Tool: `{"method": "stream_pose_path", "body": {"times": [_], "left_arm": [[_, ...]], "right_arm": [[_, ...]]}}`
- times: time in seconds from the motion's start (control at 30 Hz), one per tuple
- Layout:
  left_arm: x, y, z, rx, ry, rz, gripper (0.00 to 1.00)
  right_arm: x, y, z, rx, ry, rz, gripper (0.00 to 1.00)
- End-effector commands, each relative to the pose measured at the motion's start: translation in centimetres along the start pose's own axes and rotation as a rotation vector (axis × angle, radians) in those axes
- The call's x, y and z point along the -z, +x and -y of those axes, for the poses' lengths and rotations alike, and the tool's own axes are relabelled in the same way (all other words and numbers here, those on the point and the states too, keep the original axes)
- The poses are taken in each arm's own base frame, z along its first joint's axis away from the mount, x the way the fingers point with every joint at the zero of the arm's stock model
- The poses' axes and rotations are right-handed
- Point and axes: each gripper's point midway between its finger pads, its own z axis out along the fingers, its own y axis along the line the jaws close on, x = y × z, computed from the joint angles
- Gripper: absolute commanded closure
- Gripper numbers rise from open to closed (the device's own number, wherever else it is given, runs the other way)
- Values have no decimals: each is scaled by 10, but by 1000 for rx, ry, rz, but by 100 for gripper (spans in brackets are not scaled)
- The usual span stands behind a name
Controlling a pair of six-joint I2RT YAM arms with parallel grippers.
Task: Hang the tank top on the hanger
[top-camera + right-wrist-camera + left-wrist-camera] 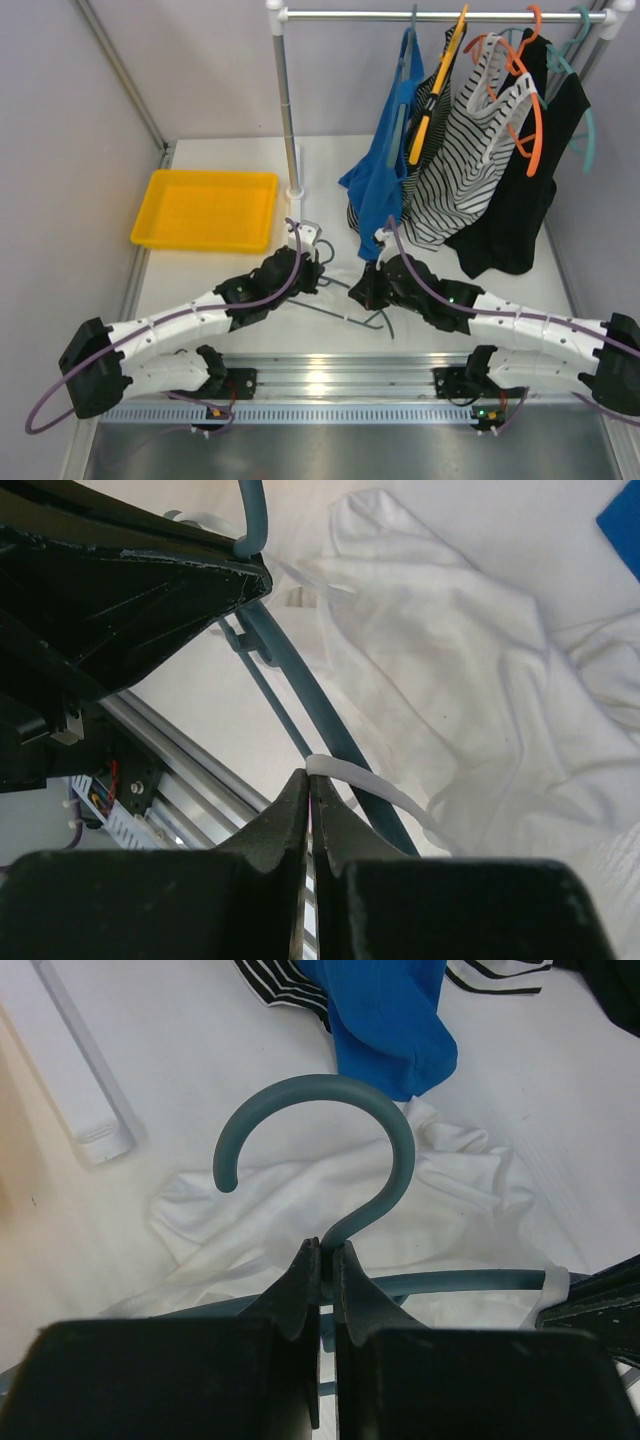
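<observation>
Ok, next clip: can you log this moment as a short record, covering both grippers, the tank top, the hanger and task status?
left gripper: shut on the hanger at its neck, just below the hook
right gripper: shut on a narrow strap of the tank top
tank top: crumpled on the table, behind the hanger
hanger: the pinched strap crosses one of its arms
task status: garment not yet hung
background: yellow tray; rail carrying other tops
</observation>
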Motion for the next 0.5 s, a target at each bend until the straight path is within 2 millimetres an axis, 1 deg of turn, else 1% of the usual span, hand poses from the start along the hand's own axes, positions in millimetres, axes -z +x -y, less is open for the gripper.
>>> {"method": "stream_pose_path", "body": {"times": [0.0, 0.07, 0.17, 0.2, 0.27, 0.3, 0.37, 0.4, 0.47], "left_arm": [[11, -42, 9, 6, 18, 112, 100], [16, -46, 9, 5, 22, 118, 100], [22, -55, 8, -3, 13, 134, 100], [25, -58, 8, -8, 13, 140, 100], [29, -63, 7, -14, 10, 147, 100], [30, -66, 8, -20, 12, 151, 100], [32, -66, 8, -25, 13, 148, 100], [32, -68, 8, -25, 13, 150, 100], [33, -69, 8, -25, 14, 152, 100]], "right_arm": [[-1, -29, -22, 23, -55, 68, 100], [-2, -28, -23, 26, -58, 59, 99], [2, -33, -28, 35, -67, 66, 89], [4, -38, -30, 42, -66, 74, 81], [10, -46, -34, 58, -74, 94, 74], [14, -52, -39, 65, -83, 102, 68], [20, -58, -44, 78, -96, 112, 66], [23, -63, -49, 95, -109, 121, 62], [27, -66, -52, 113, -119, 119, 61]]}}
